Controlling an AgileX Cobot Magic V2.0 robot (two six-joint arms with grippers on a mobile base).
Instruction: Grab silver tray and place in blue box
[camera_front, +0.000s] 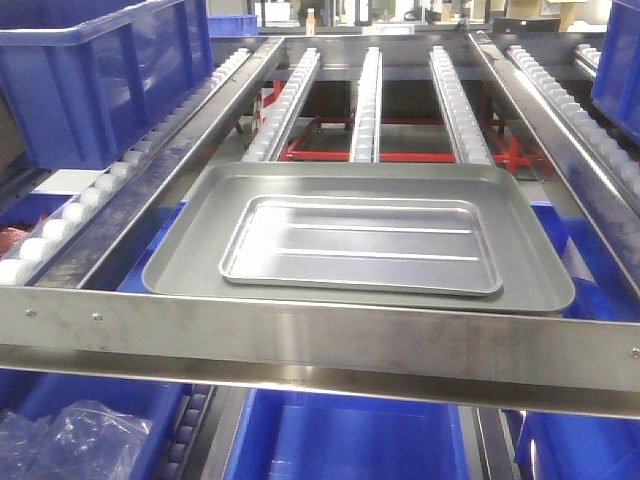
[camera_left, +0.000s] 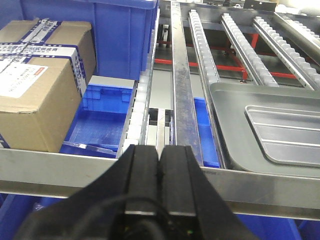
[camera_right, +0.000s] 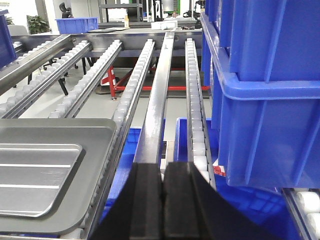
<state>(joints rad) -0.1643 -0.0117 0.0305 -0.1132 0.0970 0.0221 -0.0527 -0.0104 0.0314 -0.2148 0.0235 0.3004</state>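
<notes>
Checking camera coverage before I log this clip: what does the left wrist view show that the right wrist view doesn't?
Only the left wrist view: a taped cardboard box on the far left, and the left gripper, fingers together.
Only the right wrist view: the stacked blue crates along the right edge, and the right gripper, fingers together.
Both: part of the silver tray lying inside the larger grey tray, which sits on the roller rails. Neither gripper touches either tray.

The roller rack (camera_front: 368, 100) carries a grey tray (camera_front: 190, 250) and a blue crate (camera_front: 100, 80).
</notes>
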